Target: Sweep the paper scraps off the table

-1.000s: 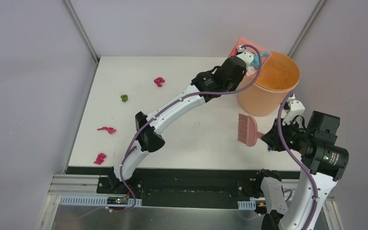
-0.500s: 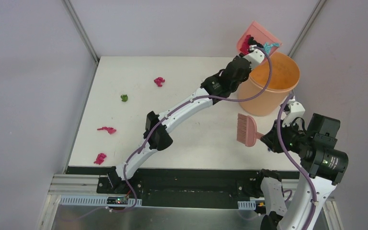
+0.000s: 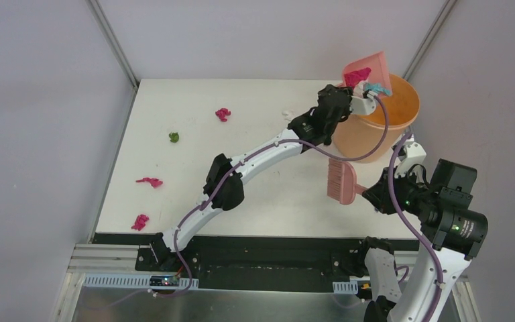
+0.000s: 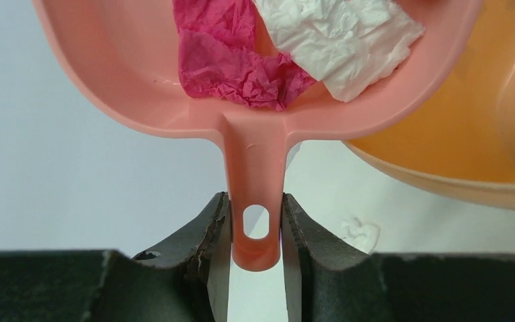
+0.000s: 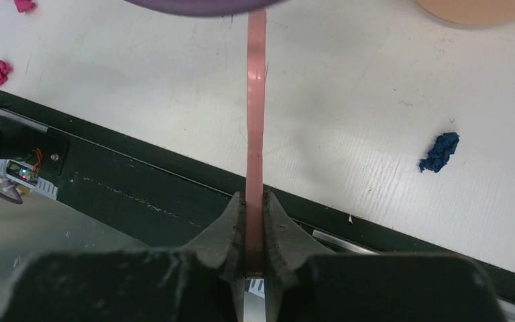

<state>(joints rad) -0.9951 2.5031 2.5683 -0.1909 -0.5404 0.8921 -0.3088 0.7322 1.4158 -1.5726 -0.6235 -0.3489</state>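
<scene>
Left end effector (image 4: 255, 225) pinches the dustpan (image 4: 127, 87) by its handle, tilted over the bucket (image 4: 483, 134) at far right. The scraps (image 4: 235, 64) inside look feather-light and crumpled, likely to cling or flutter. Right end effector (image 5: 255, 215) clamps the brush (image 5: 256, 100) handle. More scraps dot the counter (image 3: 275, 194) on the left: sweep them, don't pinch.

Glossy smooth plastic dustpan (image 4: 121, 80); crumpled matt paper scraps (image 4: 241, 67); matt white table (image 5: 141, 87), faintly scuffed; smooth plastic bucket (image 4: 483, 114).
</scene>
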